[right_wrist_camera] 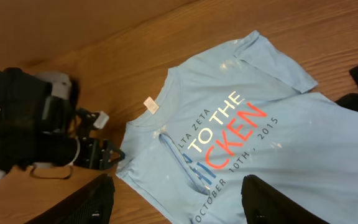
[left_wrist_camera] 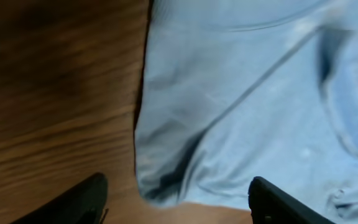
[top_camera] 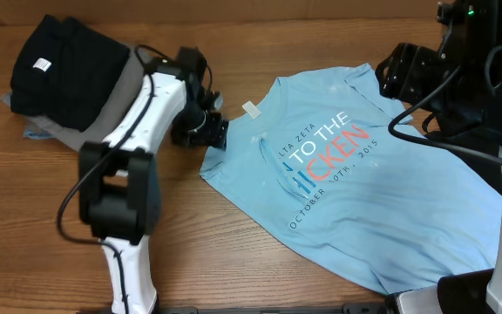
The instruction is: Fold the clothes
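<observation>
A light blue T-shirt [top_camera: 364, 183] lies spread, lettering up; folded black and grey clothes [top_camera: 59, 70] lie stacked well apart.

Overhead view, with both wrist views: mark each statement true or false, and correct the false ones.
1. The light blue T-shirt lies lettering-up on the wooden table. True.
2. Its lettering is green. False: it is red and white.
3. A black garment sits apart from the T-shirt. True.
4. The left hand is over the lettering. False: it is at the shirt's edge, open.
5. The right hand is shut on the T-shirt. False: it is open and holds nothing.
</observation>
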Tool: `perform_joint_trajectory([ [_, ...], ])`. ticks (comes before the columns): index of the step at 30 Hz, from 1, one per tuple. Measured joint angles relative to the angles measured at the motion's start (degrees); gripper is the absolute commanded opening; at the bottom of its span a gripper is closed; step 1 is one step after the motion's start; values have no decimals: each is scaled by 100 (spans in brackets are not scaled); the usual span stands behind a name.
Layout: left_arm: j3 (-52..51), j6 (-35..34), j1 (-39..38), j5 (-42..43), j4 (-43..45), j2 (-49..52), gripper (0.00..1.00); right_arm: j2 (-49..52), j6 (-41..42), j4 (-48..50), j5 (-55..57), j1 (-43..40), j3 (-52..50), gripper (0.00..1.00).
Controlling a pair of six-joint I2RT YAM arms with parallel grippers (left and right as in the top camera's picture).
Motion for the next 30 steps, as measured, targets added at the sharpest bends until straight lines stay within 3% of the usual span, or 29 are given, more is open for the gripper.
perform_joint_trajectory([
  [3, -17, 0, 0, -33, 111, 260, 70, 0, 0, -15, 4, -7, 0, 70],
  [7, -17, 7, 0, -127, 188, 409, 54, 0, 2, -37, 7, -7, 0, 69],
  [14, 11, -11, 0, -330, 149, 640, 4, 0, -2, -42, 44, -7, 0, 70],
  [17, 50, -17, 0, -422, 42, 673, 4, 0, 0, -52, 146, -7, 0, 69],
  [24, 68, -1005, 142, -1427, -691, 732, 4, 0, 177, -50, 597, -7, 0, 72],
  [30, 63, -1532, 1091, -2057, -1113, 693, 4, 0, 280, -63, 922, -11, 0, 73],
])
